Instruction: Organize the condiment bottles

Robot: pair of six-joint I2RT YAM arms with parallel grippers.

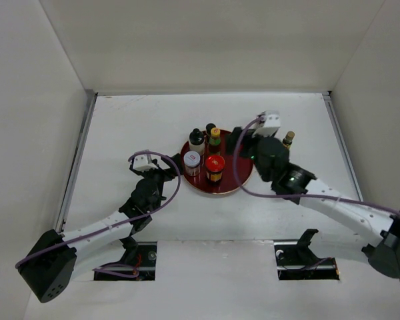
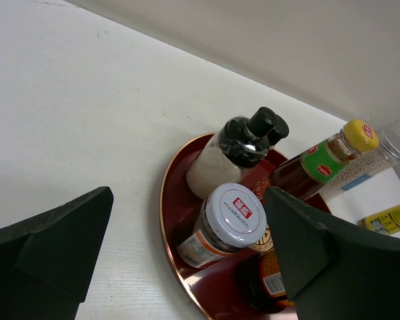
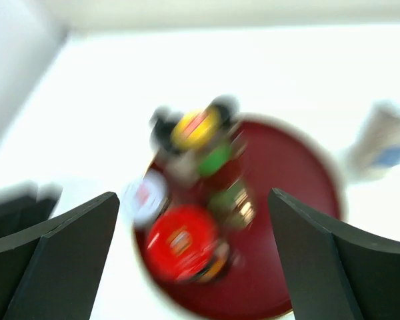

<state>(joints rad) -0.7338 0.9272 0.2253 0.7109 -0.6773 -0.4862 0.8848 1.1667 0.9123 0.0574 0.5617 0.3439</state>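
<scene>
from the top view i see the round red tray (image 1: 237, 181) mid-table with five of the condiment bottles (image 1: 215, 168) standing on it: a red-lidded jar (image 1: 215, 163) at the near side, a white-lidded jar (image 1: 192, 159) to its left, and behind them a white bottle with a black cap (image 1: 197, 139), a dark bottle (image 1: 210, 129) and a yellow-capped bottle (image 1: 215, 140); another small bottle (image 1: 288, 139) stands off the tray, well to its right; the left gripper (image 1: 164, 175) sits just left of the tray, its fingers (image 2: 53, 253) spread wide with nothing between them, pointed at the white-lidded jar; through the left wrist camera i also make out a clear jar with a silver cap (image 2: 377, 155) beyond the yellow-capped bottle, though i cannot tell if it rests on the tray; the right gripper (image 1: 239, 141) hangs over the tray's far right edge; the right wrist view is blurred, yet its fingers (image 3: 67, 253) show spread apart and gripping nothing, the tray and bottles below them
</scene>
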